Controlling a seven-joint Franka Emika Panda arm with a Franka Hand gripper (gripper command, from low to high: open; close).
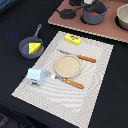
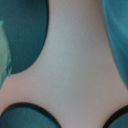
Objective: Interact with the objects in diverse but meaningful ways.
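Black cloth covers the table (image 1: 15, 30), with a striped placemat (image 1: 95, 75) on it. On the mat sit a wooden plate (image 1: 67, 65), knife (image 1: 79, 57), fork (image 1: 64, 79), yellow box (image 1: 73, 39) and milk carton (image 1: 34, 76). Beside the mat, the frying pan (image 1: 30, 46) holds the cheese wedge (image 1: 34, 47). A grey pot (image 1: 93, 12) holds something red. No gripper appears; the wrist view is soft, and I cannot tell the fingers' state.

The exterior view is evenly and fairly brightly lit from above, low in resolution and slightly soft. The placemat (image 1: 70, 67) reads pale against the dark tabletop (image 1: 15, 30), where detail sinks into black. Shadows are short and faint (the milk carton (image 1: 34, 76) casts only a small one). The wrist view is soft, but shows clear-edged, round dark teal shapes on a pinkish surface
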